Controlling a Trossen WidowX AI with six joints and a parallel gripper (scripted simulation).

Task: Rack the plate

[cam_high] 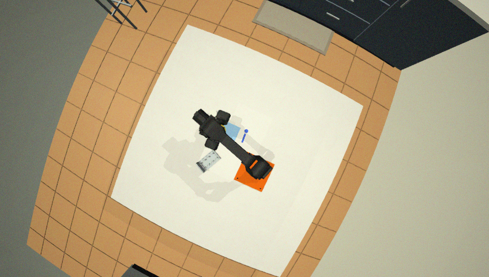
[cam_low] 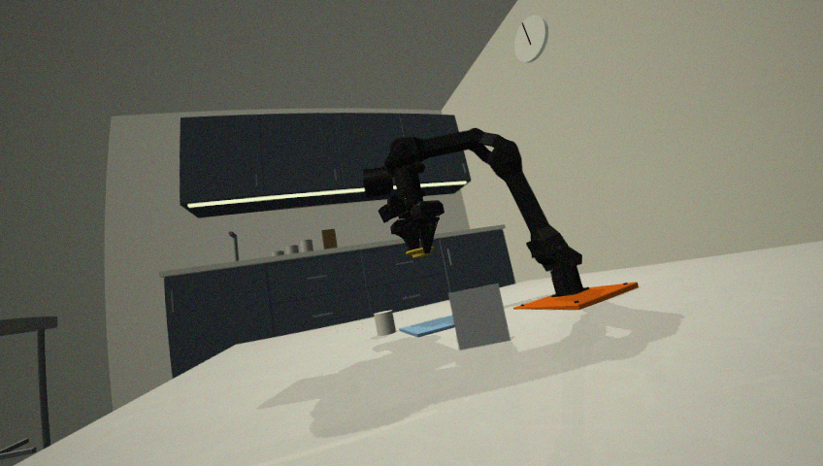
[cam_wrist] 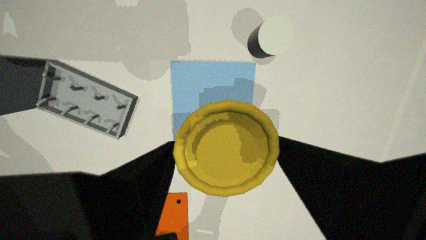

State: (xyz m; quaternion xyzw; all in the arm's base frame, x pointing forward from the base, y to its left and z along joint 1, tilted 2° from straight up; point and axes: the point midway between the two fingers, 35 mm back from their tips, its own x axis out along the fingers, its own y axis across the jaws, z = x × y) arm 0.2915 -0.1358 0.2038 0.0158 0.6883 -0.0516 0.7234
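Observation:
My gripper (cam_low: 419,245) (cam_wrist: 224,144) is shut on the yellow plate (cam_low: 419,251) (cam_wrist: 225,165) and holds it flat by its rim, high above the table. In the wrist view the plate hangs over the near edge of a blue mat (cam_high: 233,130) (cam_low: 427,326) (cam_wrist: 210,82). The grey dish rack (cam_high: 209,160) (cam_low: 477,316) (cam_wrist: 129,114) stands on the table beside the mat, to the left in the wrist view, with its rails and slots empty. In the overhead view the arm hides the plate and the fingers.
A white cup (cam_low: 383,321) (cam_wrist: 275,35) stands just beyond the mat. A small blue stick (cam_high: 244,135) lies near the mat. The arm's orange base plate (cam_high: 247,180) (cam_low: 600,294) (cam_wrist: 172,215) sits behind the rack.

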